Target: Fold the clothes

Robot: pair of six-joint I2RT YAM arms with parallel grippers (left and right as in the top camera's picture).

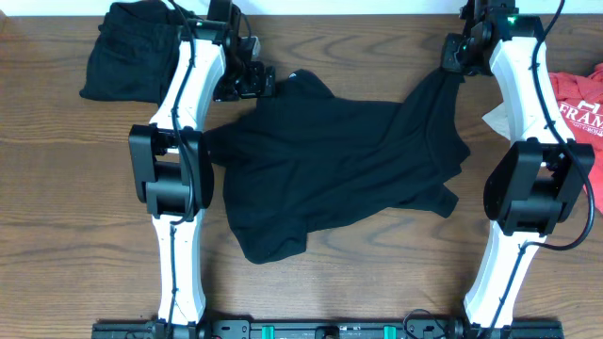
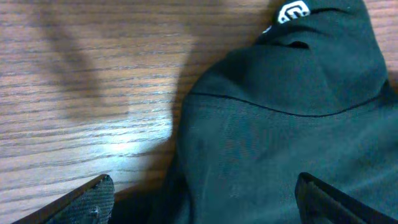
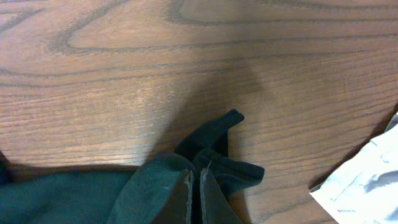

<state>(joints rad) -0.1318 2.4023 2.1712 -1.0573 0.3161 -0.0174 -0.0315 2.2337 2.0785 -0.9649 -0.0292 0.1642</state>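
Black top [image 1: 339,160]: lies rumpled across the middle of the tabletop [image 1: 358,292], spread but not flat. One corner is drawn out toward the far right edge. White round logo [image 2: 292,11] shows near its far-left part.

Right claw [image 3: 198,194]: closed, pinching a bunched corner of the black top. The fabric is held between the fingertips.

Left claw [image 2: 205,202]: jaws wide apart, hovering over the top's far-left part and holding nothing.

Handling, my judgement: thin, light, limp knit. It will drape and drag rather than hold shape, and will slide fairly easily on the smooth wood. Nothing fragile. A pinch on a single layer at a hem, seam or shoulder corner should be best. A grab into a wrinkle risks picking up two layers. I would take the shoulder seam under the left claw, opposite the corner held on the right, so the cloth can be tensioned flat.

Surroundings:
- Folded black garment [image 1: 127,47] at the far left corner, clear of the work.
- Red tee [image 1: 577,104] at the right edge.
- Light grey piece [image 3: 367,180] just beside the right claw. It could get swept or snagged if I pull rightward.
- Left arm overlaps the top's left edge in the overhead view.
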